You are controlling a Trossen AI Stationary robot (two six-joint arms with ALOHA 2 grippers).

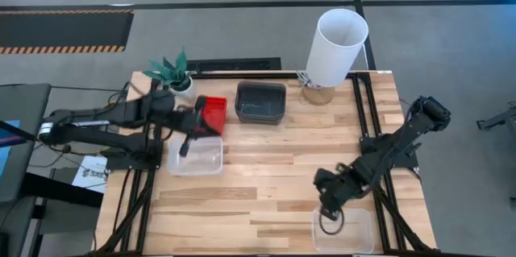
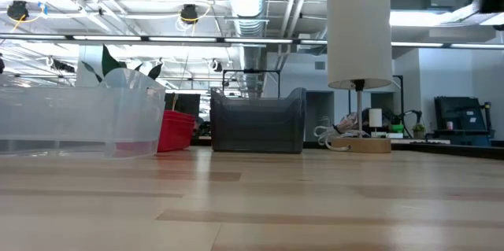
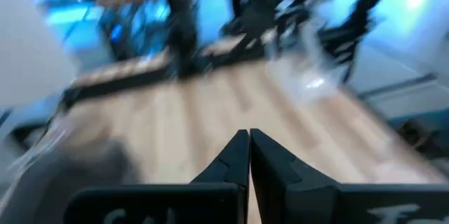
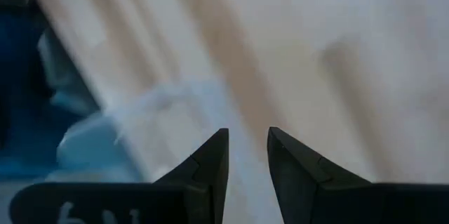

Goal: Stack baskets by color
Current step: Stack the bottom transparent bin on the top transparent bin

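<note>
A red basket and a dark grey basket rest on their bottoms at the table's far side. One clear basket sits just in front of the red one, and another clear basket sits at the near edge, right of centre. My left gripper hangs shut over the red basket's left part, its fingertips together with nothing between them. My right gripper points down over the near clear basket's left rim. Its fingers stand apart with only blurred wood showing between them.
A tall white cylinder on a round wooden base stands at the far right, and a small potted plant at the far left. Bare wood lies across the table's middle. Black frame rails run along both side edges.
</note>
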